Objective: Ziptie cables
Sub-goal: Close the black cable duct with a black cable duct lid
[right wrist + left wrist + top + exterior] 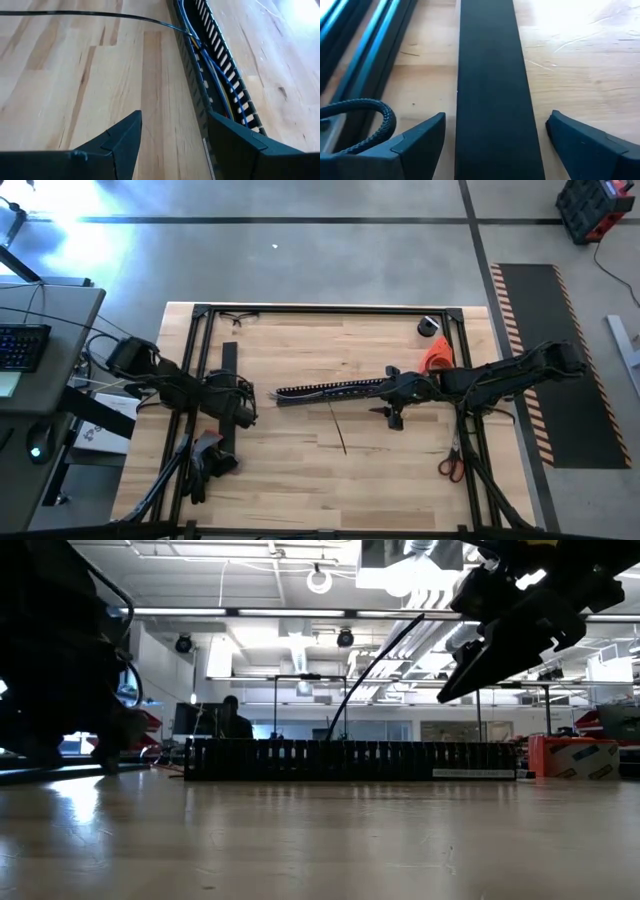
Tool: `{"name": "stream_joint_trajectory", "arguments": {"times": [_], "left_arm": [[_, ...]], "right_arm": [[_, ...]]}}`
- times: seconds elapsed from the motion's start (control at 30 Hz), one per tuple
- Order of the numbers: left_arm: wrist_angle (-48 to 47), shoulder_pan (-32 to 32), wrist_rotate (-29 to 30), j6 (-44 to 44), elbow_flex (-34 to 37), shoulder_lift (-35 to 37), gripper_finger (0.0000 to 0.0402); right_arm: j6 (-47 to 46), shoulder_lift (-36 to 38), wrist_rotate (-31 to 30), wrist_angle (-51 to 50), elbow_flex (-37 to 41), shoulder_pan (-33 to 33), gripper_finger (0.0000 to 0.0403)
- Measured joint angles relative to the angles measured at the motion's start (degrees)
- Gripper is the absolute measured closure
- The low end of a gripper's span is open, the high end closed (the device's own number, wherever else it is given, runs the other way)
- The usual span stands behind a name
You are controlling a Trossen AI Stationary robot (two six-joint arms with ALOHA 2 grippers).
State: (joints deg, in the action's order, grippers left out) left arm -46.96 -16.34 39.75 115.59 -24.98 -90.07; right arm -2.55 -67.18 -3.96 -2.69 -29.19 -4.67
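Note:
The cables [220, 75], thin blue, white and yellowish wires, lie along the inside of a long black slotted channel [330, 390] that stands on the table. A thin dark strand [338, 425] meets the channel [190, 32] and arcs up from it in the low view [375, 660]. My right gripper [175, 120] is open and raised at the channel's right end [392, 402]. One finger is above the channel and the other is over bare wood. My left gripper [495, 125] is open. Its fingers stand on either side of a flat black strip [495, 75] at the table's left [229, 355].
A black frame rail [300, 310] runs round the table. An orange tool [437, 358] and a black roll [429, 326] lie at the far right. Red-handled scissors [451, 467] lie near the right rail. A braided cable [370, 120] loops beside my left finger.

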Motion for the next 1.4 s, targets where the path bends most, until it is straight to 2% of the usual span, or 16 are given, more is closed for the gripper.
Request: {"name": "stream_joint_trajectory", "arguments": {"times": [0.27, 0.5, 0.73, 1.07, 1.17, 1.27, 1.4], "left_arm": [[8.0, -0.3, 3.2, -1.7, 4.6, 3.8, 0.0081], [10.2, 0.1, 4.4, -5.3, 1.8, 3.4, 0.0111], [13.1, 3.1, 4.7, -10.1, 1.1, 3.6, 0.0115], [24.8, 5.6, 5.2, -24.3, 1.8, 3.2, 0.0115], [27.7, 5.9, 6.4, -26.0, 2.3, 1.3, 0.0120], [29.9, 5.8, 8.4, -26.8, 2.4, -0.6, 0.0136], [32.8, 5.8, 10.4, -28.1, 2.4, -2.2, 0.0181]], "right_arm": [[0.9, 0.0, 0.0, 0.9, 0.0, 0.0, 0.0199], [1.5, 0.0, 0.0, 1.7, 0.0, 0.0, 0.0199], [2.5, 0.0, 0.0, 2.0, 0.0, 0.0, 0.0199], [2.6, 0.0, 0.1, 2.0, 0.0, 0.0, 0.0199], [2.6, 0.0, 0.1, 1.9, 0.0, 0.0, 0.0199], [2.5, 0.0, 0.3, 1.9, 0.0, 0.0, 0.0199], [2.5, 0.0, 1.0, 1.9, 0.0, 0.0, 0.0199]]}}
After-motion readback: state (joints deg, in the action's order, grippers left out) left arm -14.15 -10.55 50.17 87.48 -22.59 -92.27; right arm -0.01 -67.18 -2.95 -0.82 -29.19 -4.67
